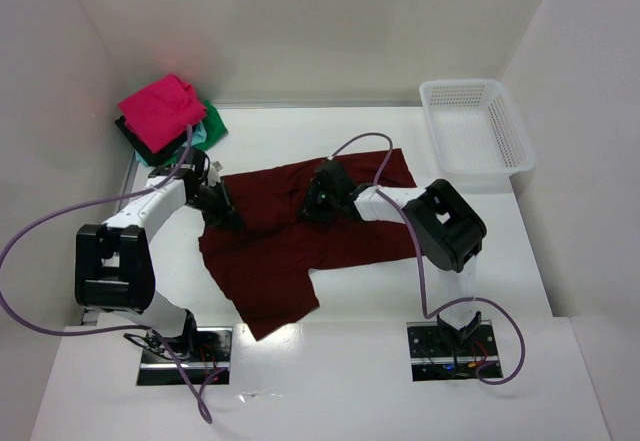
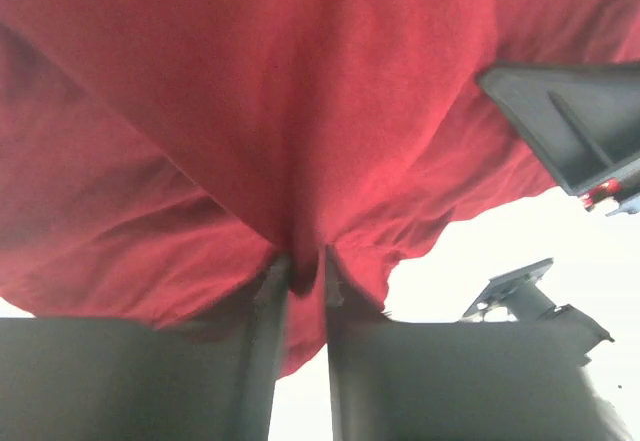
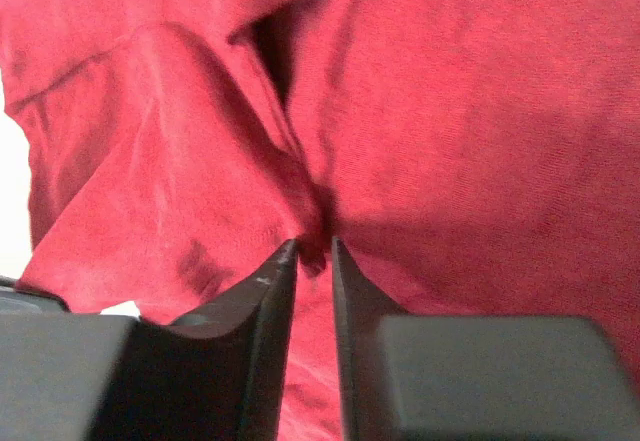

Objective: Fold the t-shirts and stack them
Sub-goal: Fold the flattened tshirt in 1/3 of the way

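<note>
A large maroon t-shirt (image 1: 270, 256) lies spread and rumpled across the middle of the table. My left gripper (image 1: 222, 211) sits at the shirt's left edge. In the left wrist view its jaws (image 2: 307, 266) stand narrow with a pucker of maroon cloth (image 2: 250, 111) pinched between them. My right gripper (image 1: 318, 204) rests on the shirt's upper middle. Its jaws (image 3: 313, 251) are likewise close together on a fold of the cloth (image 3: 450, 111). At the back left is a stack of folded t-shirts, with a bright pink one (image 1: 160, 109) on top of green (image 1: 213, 121) and black (image 1: 137, 141) ones.
A white mesh basket (image 1: 475, 126) stands at the back right, beyond the shirt. White walls close in the table on the left, back and right. Purple cables loop from both arms. The arm bases (image 1: 185, 351) sit at the near edge.
</note>
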Available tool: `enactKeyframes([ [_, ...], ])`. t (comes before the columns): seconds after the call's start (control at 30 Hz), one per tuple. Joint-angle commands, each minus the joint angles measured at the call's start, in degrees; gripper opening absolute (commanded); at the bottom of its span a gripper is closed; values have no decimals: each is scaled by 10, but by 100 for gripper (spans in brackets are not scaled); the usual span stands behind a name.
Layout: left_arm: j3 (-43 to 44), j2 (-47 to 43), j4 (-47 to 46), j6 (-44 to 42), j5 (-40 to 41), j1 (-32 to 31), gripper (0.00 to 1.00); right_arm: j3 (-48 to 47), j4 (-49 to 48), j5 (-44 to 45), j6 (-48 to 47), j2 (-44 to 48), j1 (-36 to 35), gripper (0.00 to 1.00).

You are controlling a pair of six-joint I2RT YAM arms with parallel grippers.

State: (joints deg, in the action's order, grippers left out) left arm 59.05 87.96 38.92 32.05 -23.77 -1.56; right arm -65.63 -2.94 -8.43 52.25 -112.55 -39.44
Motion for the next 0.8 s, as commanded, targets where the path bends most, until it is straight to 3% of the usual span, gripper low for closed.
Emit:
enactKeyframes([
  [0.0,-13,-12,12,9,11,11,31,-16,36,-6,-27,38,14,36],
  [0.1,0,-28,17,9,27,11,62,-11,66,2,-38,62,21,46],
  [0.23,22,-40,33,9,57,11,74,13,77,17,-53,138,57,68],
  [0.37,27,-46,33,14,68,11,79,13,100,52,-84,210,88,80],
  [0.5,9,-79,39,14,68,-3,80,48,130,108,-105,268,124,86],
  [0.77,-31,-96,71,43,92,-128,81,152,197,108,-100,314,259,86],
])
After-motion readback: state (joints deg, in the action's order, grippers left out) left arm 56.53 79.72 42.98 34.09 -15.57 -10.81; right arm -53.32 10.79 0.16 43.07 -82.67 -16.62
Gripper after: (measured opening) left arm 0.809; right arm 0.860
